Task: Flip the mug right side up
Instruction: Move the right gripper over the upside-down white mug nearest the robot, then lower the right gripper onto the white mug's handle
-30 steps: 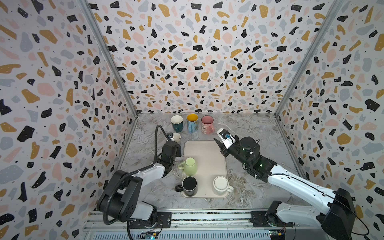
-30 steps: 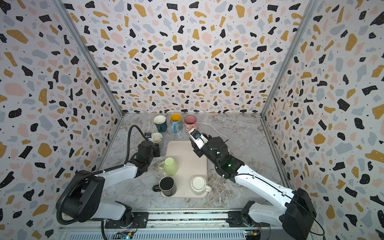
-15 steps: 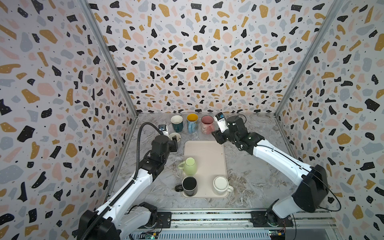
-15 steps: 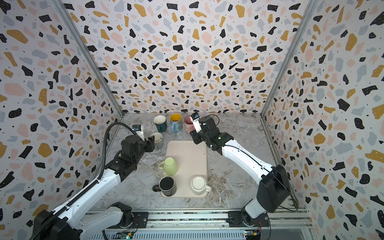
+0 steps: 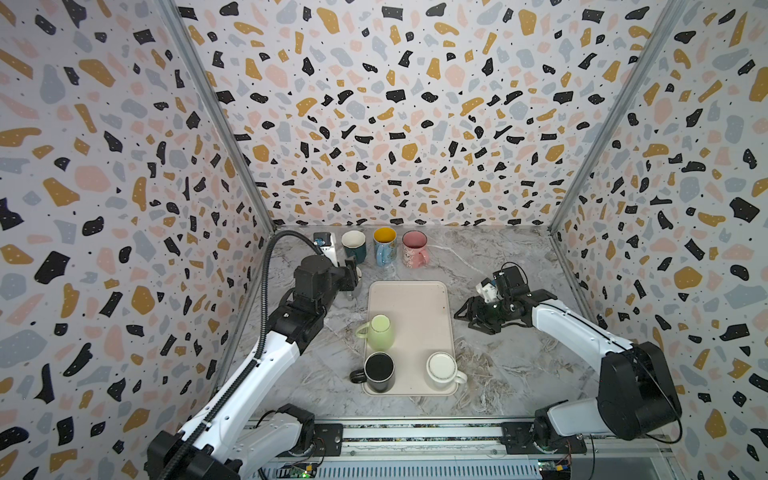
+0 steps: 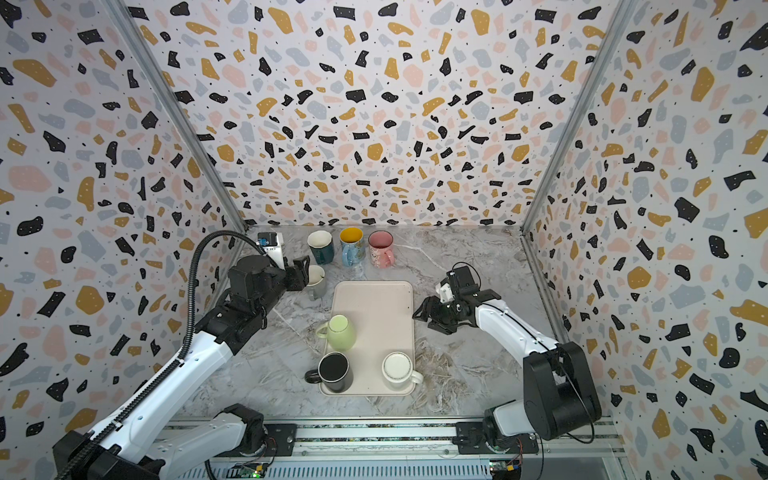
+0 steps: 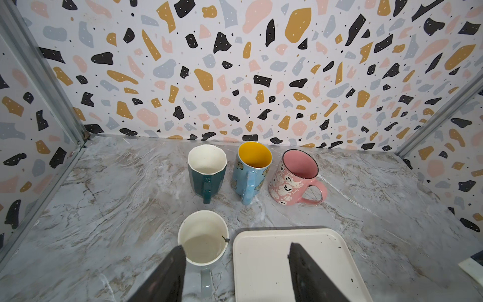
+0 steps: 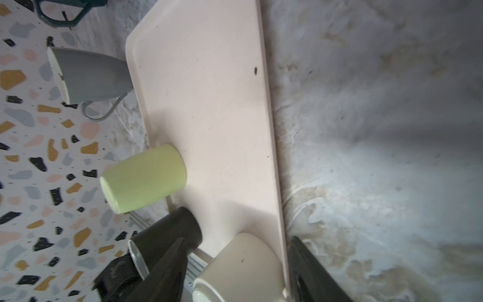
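Left jaws: spread wide, empty.
Right jaws: spread wide, empty, over bare tabletop (image 5: pixel 519 374) beside the tray (image 6: pixel 374 303).
Grey mug (image 7: pixel 202 238): upright, just ahead of left jaws.
Facing right jaws: green mug (image 6: pixel 341 332), black mug (image 6: pixel 334 372) and cream mug (image 6: pixel 397 370), bottom-up on tray.
Beyond grey mug: teal mug (image 7: pixel 206 170), blue mug (image 7: pixel 252 170), pink mug (image 7: pixel 292 180).
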Robot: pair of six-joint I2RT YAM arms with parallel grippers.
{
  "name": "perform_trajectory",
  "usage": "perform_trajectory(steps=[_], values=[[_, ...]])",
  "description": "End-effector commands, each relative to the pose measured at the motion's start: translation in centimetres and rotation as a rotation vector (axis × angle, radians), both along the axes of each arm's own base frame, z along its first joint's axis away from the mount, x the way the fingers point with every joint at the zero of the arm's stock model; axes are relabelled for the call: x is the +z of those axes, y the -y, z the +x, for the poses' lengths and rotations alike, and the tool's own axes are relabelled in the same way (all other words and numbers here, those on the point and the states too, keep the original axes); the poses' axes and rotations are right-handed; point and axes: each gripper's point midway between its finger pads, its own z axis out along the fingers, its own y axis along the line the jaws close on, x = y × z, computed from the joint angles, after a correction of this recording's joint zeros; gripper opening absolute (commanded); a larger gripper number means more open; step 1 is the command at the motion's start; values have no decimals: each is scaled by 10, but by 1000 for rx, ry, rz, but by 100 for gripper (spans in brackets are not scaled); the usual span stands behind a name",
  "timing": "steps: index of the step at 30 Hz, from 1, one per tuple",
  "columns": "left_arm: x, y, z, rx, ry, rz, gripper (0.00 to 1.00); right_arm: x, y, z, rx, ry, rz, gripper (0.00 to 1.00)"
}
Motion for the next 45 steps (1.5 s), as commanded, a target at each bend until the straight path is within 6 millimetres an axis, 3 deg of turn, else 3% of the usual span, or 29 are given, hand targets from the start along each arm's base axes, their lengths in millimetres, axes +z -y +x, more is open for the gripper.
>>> perform_trajectory(steps=[1, 10, 16, 23, 30, 45], values=[[24, 6, -3, -39, 56, -28, 64, 11, -10, -28, -84, -167, 150, 68], [39, 11, -11, -64, 94, -130, 66, -8, 7, -96, -236, -442, 183, 74], [33, 14, -12, -76, 79, -143, 66, -9, 6, -116, -274, -486, 187, 74], [26, 14, -12, -78, 66, -128, 67, -33, -3, -145, -359, -579, 226, 74], [23, 12, -10, -65, 58, -101, 68, -42, -5, -139, -457, -587, 295, 73], [14, 14, -4, -64, 32, -81, 68, -32, -19, -106, -535, -549, 396, 72]])
